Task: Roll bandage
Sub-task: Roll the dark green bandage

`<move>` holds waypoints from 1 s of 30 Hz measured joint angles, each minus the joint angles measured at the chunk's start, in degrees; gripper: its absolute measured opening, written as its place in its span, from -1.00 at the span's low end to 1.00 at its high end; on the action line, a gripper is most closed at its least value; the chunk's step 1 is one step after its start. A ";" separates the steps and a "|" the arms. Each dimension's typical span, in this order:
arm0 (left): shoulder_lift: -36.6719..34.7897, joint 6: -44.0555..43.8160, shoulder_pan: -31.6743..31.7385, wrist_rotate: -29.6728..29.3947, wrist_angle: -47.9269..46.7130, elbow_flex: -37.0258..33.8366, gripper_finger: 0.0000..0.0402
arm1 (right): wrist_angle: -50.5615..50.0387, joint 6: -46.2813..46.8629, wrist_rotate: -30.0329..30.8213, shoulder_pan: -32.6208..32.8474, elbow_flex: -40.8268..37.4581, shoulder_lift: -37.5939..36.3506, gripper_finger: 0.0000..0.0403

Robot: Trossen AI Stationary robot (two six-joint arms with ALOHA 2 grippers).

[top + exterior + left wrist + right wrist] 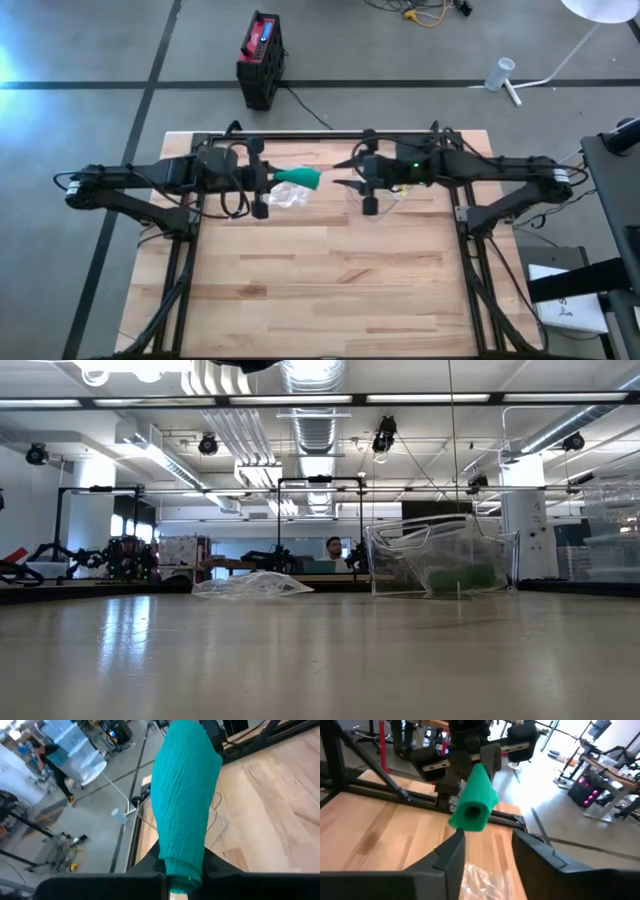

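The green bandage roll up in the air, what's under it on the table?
Under the green bandage roll, held by the shut left gripper, lies a crumpled clear plastic wrapper on the wooden table. Whether anything hides beneath the wrapper cannot be seen.

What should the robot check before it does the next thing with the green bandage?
1. Left hand shut on the green bandage roll: ok.
2. Right hand open and off the roll: ok.
3. Roll lifted off the table: ok.
4. Roll's open end facing the right hand: ok.
5. Crinkly plastic wrapper lying under the roll, maybe in the way: not ok.
6. No loose bandage tail hanging: ok.
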 joint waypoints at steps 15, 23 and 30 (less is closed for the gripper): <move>0.04 13.44 -4.54 -11.50 12.30 -3.44 -0.94 | -5.32 0.91 0.33 1.23 -0.48 2.65 -0.11; 2.73 37.77 -4.60 -18.19 15.00 -3.59 -0.94 | -5.97 5.74 0.39 1.00 1.21 2.41 -0.13; 8.40 56.41 -5.19 -28.92 24.60 -3.75 -0.94 | -6.99 4.05 -0.88 -0.56 -1.68 0.53 -0.16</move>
